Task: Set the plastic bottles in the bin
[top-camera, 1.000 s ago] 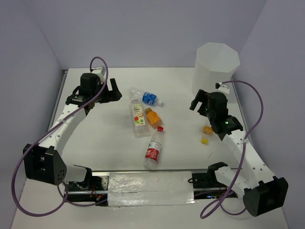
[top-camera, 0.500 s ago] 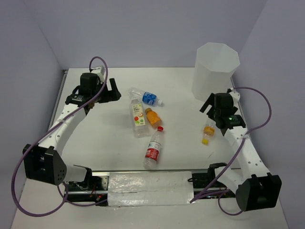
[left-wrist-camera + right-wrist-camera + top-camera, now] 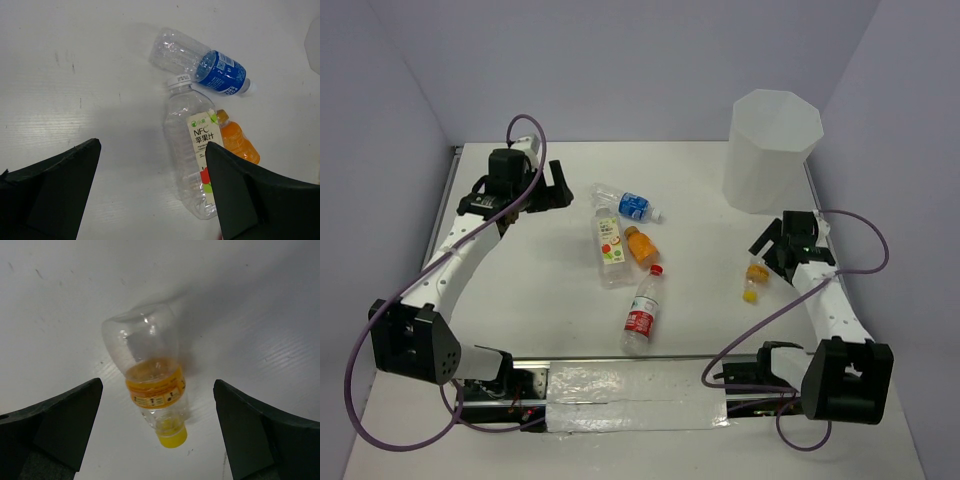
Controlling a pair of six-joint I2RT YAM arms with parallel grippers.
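Four bottles lie mid-table: the blue-labelled bottle [image 3: 632, 205], the fruit-labelled bottle [image 3: 610, 245], the orange-filled bottle [image 3: 640, 245] and the red-capped bottle [image 3: 642, 312]. The tiny yellow bottle [image 3: 754, 278] lies alone at the right. The bin [image 3: 772, 150] stands upright at the back right. My left gripper [image 3: 558, 192] is open and empty, left of the blue-labelled bottle [image 3: 210, 67] and the fruit-labelled one [image 3: 195, 150]. My right gripper [image 3: 767, 252] is open, with the yellow bottle [image 3: 152, 385] lying between its fingers below it, not gripped.
Purple cables loop from both arms. The right arm lies along the table's right edge, just in front of the bin. The orange-filled bottle [image 3: 237, 142] touches the fruit-labelled one. Taped plastic covers the near edge [image 3: 635, 385].
My right arm has swung down, slightly to the right and toward the near edge, and its gripper now points down over the yellow bottle. The left arm and all the bottles have stayed put.
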